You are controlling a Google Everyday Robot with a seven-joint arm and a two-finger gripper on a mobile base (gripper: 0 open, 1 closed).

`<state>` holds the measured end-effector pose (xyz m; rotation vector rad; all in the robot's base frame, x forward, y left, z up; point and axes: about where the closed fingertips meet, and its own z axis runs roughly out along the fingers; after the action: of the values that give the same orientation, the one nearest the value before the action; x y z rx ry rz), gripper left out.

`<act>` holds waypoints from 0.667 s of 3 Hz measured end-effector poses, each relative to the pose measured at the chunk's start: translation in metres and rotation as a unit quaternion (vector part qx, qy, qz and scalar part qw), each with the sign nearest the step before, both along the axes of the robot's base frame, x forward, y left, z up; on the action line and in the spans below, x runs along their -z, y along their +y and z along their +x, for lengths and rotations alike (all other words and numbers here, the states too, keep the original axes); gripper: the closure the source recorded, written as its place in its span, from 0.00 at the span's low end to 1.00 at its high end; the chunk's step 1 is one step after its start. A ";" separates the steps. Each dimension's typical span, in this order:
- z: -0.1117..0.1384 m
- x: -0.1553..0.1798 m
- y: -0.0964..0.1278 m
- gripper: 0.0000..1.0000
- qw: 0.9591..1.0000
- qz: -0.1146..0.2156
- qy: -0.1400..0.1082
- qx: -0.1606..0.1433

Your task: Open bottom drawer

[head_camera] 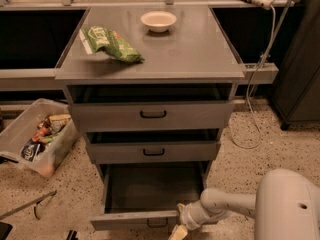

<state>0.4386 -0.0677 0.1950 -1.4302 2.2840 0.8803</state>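
Observation:
The grey cabinet has three drawer fronts. The bottom drawer [135, 218] is pulled far out, its dark empty inside showing; its small black handle [156, 224] sits on the front at the lower edge of the view. My gripper [180, 228] is at the drawer front just right of the handle, on the white arm [225, 205] reaching in from the lower right. The top drawer [152, 115] and middle drawer [152, 152] stand slightly out.
A green bag [111, 44] and a white bowl [158, 20] lie on the cabinet top. A clear bin of packets [35, 136] sits on the floor at left. A cable [257, 89] hangs at right beside a dark cabinet [300, 69].

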 end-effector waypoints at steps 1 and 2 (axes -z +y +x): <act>-0.029 -0.009 -0.006 0.00 1.000 0.002 0.019 0.006; -0.029 -0.009 -0.006 0.00 1.000 0.002 0.019 0.006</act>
<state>0.4094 -0.0735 0.2036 -1.4087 2.3136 0.9163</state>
